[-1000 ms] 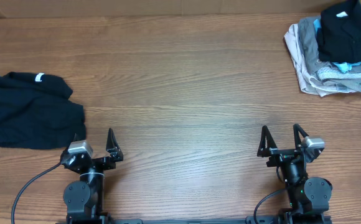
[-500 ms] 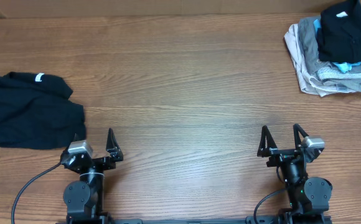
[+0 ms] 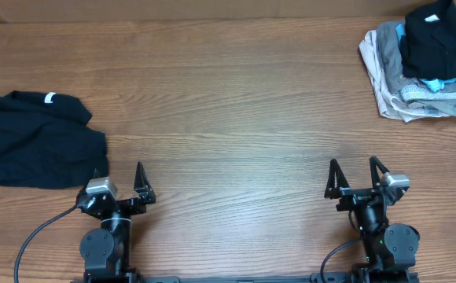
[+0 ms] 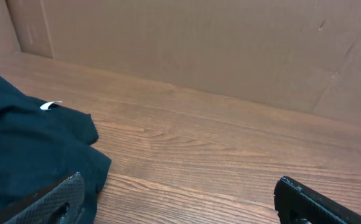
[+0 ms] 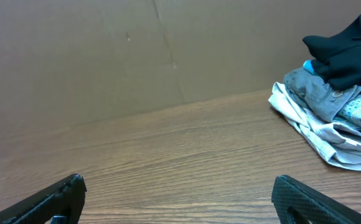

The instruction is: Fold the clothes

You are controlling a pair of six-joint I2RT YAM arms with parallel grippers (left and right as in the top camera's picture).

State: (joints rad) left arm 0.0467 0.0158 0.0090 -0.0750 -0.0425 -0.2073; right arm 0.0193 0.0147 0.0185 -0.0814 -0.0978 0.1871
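Stillness holds over the last second: nothing has moved. The left gripper (image 3: 118, 173) and right gripper (image 3: 354, 167) wait at the lower edge, both spread wide and empty. The black T-shirt (image 3: 31, 140) lies crumpled at the left edge of the tabletop (image 3: 236, 102), so folding appears not yet begun.

The shirt (image 3: 31, 140) lies on the table (image 3: 236, 102) at its left edge. A pile of clothes (image 3: 424, 67) sits in the far right corner, well apart from the shirt. At the near edge, the left gripper (image 3: 118, 169) stands just right of the shirt's near corner. The right gripper (image 3: 354, 162) stands before the pile.
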